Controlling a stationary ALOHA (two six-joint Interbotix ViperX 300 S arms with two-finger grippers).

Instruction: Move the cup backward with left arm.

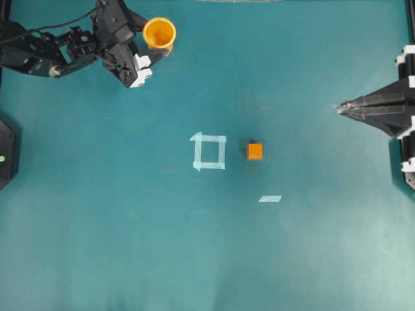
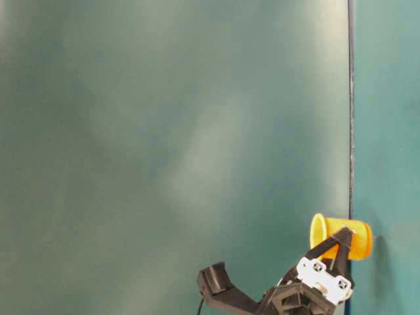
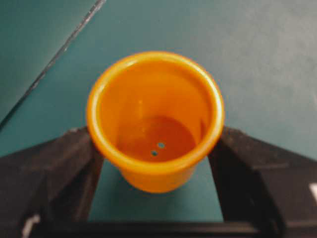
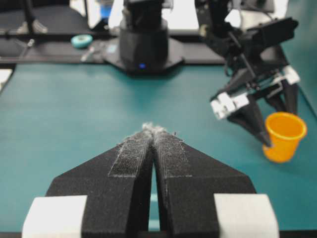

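The orange cup with a yellow rim stands upright at the far left back of the teal table. My left gripper straddles it with jaws wide, and a black finger rests against each side of the cup just under the rim. From the right wrist view the cup looks set on the table, one left fingertip beside it. My right gripper hovers at the right edge, shut and empty, its pads pressed together.
A small orange cube sits near mid-table, just right of a pale tape square. A short tape strip lies in front of it. The back table edge runs close behind the cup. The left arm's base stands at the far left.
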